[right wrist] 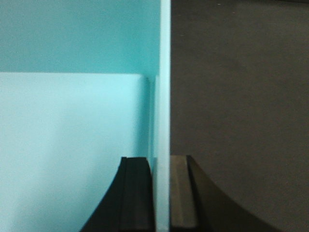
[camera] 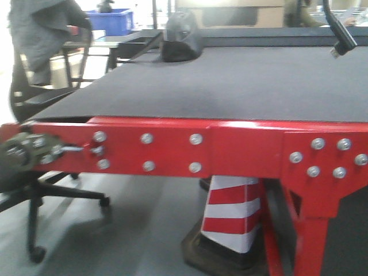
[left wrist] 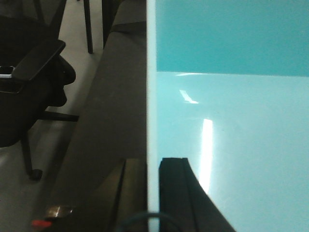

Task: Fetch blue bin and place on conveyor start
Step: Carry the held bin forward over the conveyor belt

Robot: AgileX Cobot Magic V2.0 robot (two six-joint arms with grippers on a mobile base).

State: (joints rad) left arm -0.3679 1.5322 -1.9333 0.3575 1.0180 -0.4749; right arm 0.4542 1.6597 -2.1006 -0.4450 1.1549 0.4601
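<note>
Left wrist-mounted view: the blue bin [left wrist: 231, 135] has its side wall pinched tight by the left tool [left wrist: 151, 164], one finger inside, one outside. Opposite, the right tool [right wrist: 162, 159] clamps the other wall likewise. Both reach forward over the conveyor start [camera: 218, 98]; whether the bin rests on it is unclear.

nothing readable is showing in any view. no words, numbers or brand marks are appearing on the blue bin [left wrist: 231, 145], the conveyor start [camera: 230, 86] or its red frame [camera: 172, 150]. the only sign-like marking is the red and white striping running around the cone [camera: 230, 218] standing under that frame.
</note>
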